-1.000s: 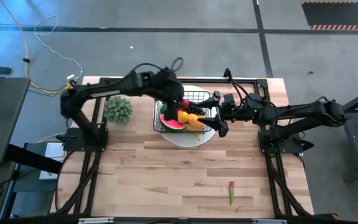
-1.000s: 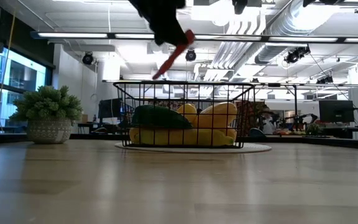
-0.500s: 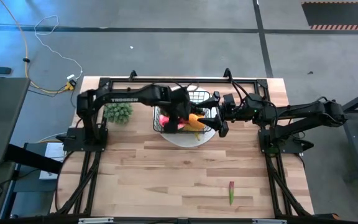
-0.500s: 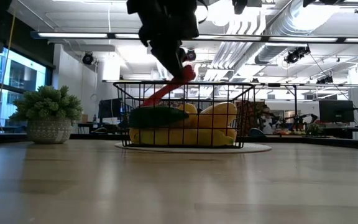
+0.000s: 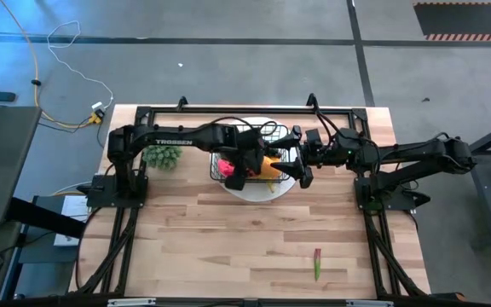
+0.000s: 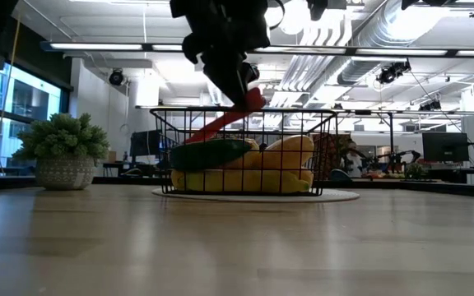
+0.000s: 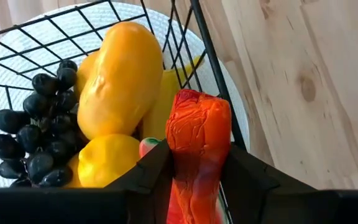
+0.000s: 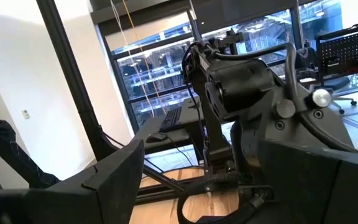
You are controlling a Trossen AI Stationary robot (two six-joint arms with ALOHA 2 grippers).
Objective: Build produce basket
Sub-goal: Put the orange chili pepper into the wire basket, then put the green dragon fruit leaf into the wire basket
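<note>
My left gripper (image 7: 194, 171), clamped on 1 red pepper (image 7: 197, 149), hovers over the basket (image 6: 245, 152); I judge release comes next. Right gripper (image 5: 301, 159) waits open beside it.

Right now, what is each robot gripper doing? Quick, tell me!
Left gripper: closed on the red pepper, over the basket.
Right gripper: open, holding nothing, beside the basket.

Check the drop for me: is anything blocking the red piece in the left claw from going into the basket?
Nothing visible does. The left claw holds the red piece over the basket, angled down past its rim toward the produce inside.
</note>
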